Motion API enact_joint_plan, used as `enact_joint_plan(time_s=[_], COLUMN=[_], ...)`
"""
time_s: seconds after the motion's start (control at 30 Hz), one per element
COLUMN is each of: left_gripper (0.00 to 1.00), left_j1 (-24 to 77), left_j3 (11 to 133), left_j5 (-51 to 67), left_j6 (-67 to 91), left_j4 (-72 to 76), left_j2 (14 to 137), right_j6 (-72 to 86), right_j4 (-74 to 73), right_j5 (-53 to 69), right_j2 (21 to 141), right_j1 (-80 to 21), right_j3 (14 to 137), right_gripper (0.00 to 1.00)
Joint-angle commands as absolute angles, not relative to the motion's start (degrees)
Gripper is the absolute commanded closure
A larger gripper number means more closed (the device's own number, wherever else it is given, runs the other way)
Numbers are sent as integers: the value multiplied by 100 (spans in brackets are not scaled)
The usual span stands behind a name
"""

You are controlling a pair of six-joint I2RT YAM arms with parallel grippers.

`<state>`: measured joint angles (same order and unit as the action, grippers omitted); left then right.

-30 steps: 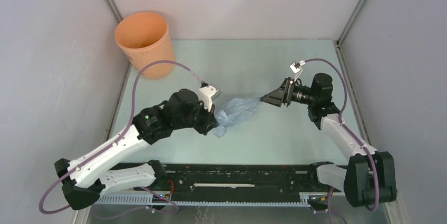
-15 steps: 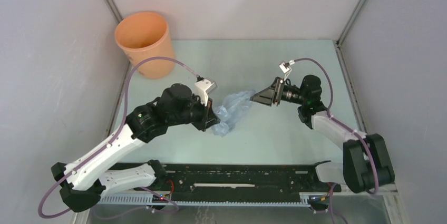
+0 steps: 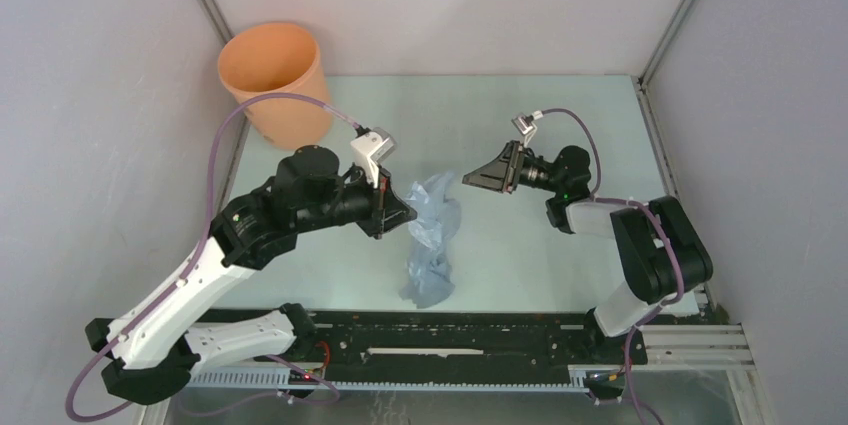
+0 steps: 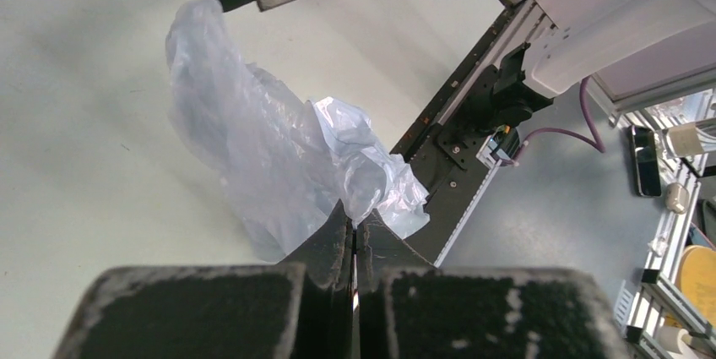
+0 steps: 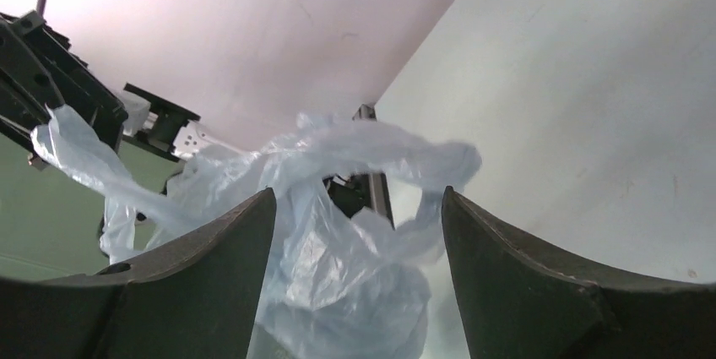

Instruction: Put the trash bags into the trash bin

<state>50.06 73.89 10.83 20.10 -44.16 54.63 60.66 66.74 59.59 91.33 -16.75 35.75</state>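
The trash bag (image 3: 430,237) is thin pale blue film, hanging crumpled and long from my left gripper (image 3: 404,213), which is shut on its upper edge. In the left wrist view the bag (image 4: 270,148) spreads out ahead of the pinched fingertips (image 4: 355,220). My right gripper (image 3: 468,181) is open just right of the bag's top. From its wrist camera the bag (image 5: 338,241) shows in the gap between the wide-apart fingers (image 5: 211,258), which do not squeeze it. The orange trash bin (image 3: 275,80) stands upright at the back left corner, apart from both arms.
Grey enclosure walls (image 3: 100,145) close in the pale green table (image 3: 540,255) on the left, back and right. A black rail (image 3: 450,337) runs along the near edge between the arm bases. The left arm's purple cable (image 3: 290,100) loops in front of the bin.
The left gripper has risen with the bag, which now hangs stretched downward. The right gripper has moved leftward, staying open beside the bag's top.
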Motion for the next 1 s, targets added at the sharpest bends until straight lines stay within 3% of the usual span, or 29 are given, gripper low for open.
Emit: enact_joint_plan(time_s=[0.0,0.2,0.3,0.53,0.7,0.97], left_gripper=[100,100,100,100,100,100], left_j1=[4966,4968,4958,4958,4962,4949], left_j3=[7667,7664,7683,7866,8037,7801], left_j5=[1191,1047,1056,1240,1342,1215], left_j6=[2155,2234,2219,2155,2062,2088], left_j4=[-4504,-4543,-4549,-4518,-4526,-4418], left_j2=[5394,5246,5245,5475,5678,5523], right_j6=[6331,4864,5072,5537,7129,7923], right_j4=[6968,4814,5207,5627,7337,7116], right_j5=[5683,5291,5682,5096,4953,4707], right_j2=[9350,9064,9345,9821,10553,9866], right_j1=[-1964,-1730,-1945,-2687,-2967,-2858], right_j3=[4065,3902,3869,4025,4189,4019], right_gripper=[19,18,18,15,16,18])
